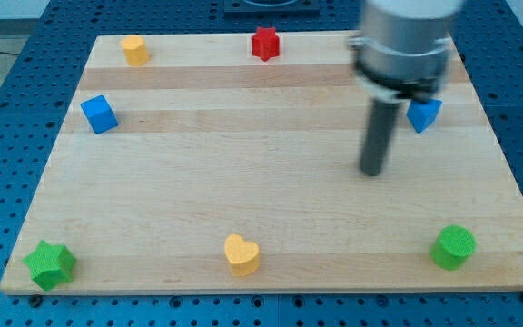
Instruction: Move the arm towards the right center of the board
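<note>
My tip is the lower end of a dark rod that hangs from the arm's grey head at the view's top right. It stands on the wooden board, right of the middle. A blue block, partly hidden behind the arm's head, lies up and to the right of the tip, a short way off. A green round block lies below and to the right of the tip. The tip touches no block.
A red star block sits at the top centre. A yellow block sits at the top left, a blue cube at the left. A green star block sits at the bottom left, a yellow heart block at the bottom centre.
</note>
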Controlling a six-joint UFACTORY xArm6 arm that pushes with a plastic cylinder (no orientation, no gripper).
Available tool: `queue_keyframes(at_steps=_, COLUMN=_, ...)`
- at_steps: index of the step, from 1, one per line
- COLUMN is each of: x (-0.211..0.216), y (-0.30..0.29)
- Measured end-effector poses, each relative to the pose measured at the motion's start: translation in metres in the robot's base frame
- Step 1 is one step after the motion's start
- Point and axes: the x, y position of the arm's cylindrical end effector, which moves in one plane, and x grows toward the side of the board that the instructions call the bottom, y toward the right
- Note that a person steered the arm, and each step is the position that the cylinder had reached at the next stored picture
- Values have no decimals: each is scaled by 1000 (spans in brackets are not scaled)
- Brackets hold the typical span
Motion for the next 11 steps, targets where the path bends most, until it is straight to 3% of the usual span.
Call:
queue_keyframes(at_steps=1, x=14, y=65)
queue_keyframes(at_steps=3, x=33, y=-86)
queue_keyframes(at_steps=6, x=33, y=-87)
queue_keyframes(at_steps=7, x=35, y=-130)
queue_keyframes(at_steps=8, x=33, y=-99)
queue_keyframes(at_steps=10, x=12, y=39)
queue_keyframes(at_steps=11, x=-31, y=95)
